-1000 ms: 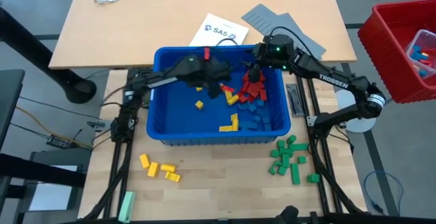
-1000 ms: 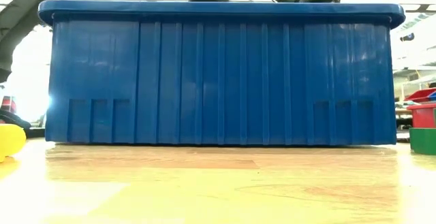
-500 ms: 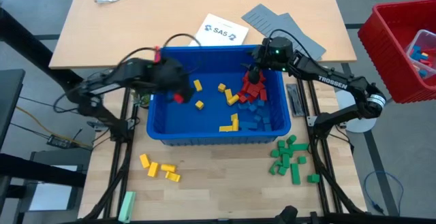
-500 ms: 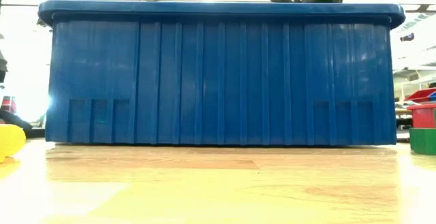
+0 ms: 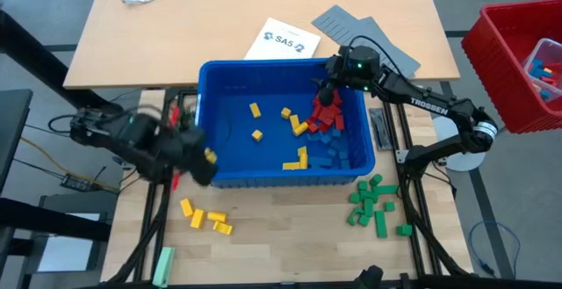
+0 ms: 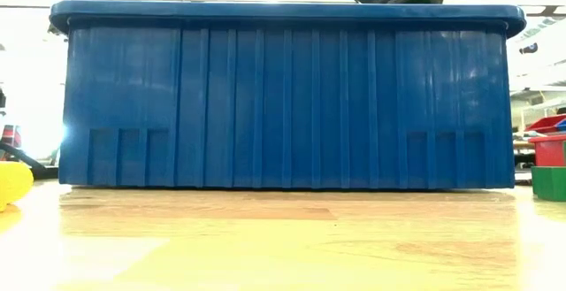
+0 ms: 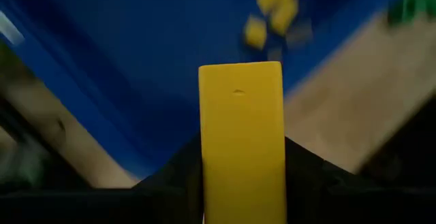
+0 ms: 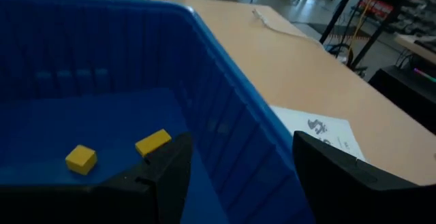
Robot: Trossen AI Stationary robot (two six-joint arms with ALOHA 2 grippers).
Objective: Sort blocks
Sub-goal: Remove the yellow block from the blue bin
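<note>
At the far left, the left hand (image 5: 204,157) sits just outside the bin's (image 5: 204,177) left wall near its front corner, clamped on a yellow block (image 7: 240,139) that stands up between its fingers. In front of it, on bare desk (image 5: 281,236), lies a small group of yellow blocks (image 5: 205,218), with a pale green bar (image 5: 163,263) near the front edge. Open desk stretches between this group and the green blocks (image 5: 374,203) heaped off the bin's front right corner. Inside the bin, the left quarter of the floor is bare blue; loose yellow blocks (image 5: 255,111) lie mid-floor, and red blocks (image 5: 327,113) and blue blocks (image 5: 332,148) crowd the right wall. The right hand (image 5: 327,89) hangs over that pile by the back right corner, fingers (image 8: 167,166) apart and holding nothing.
</note>
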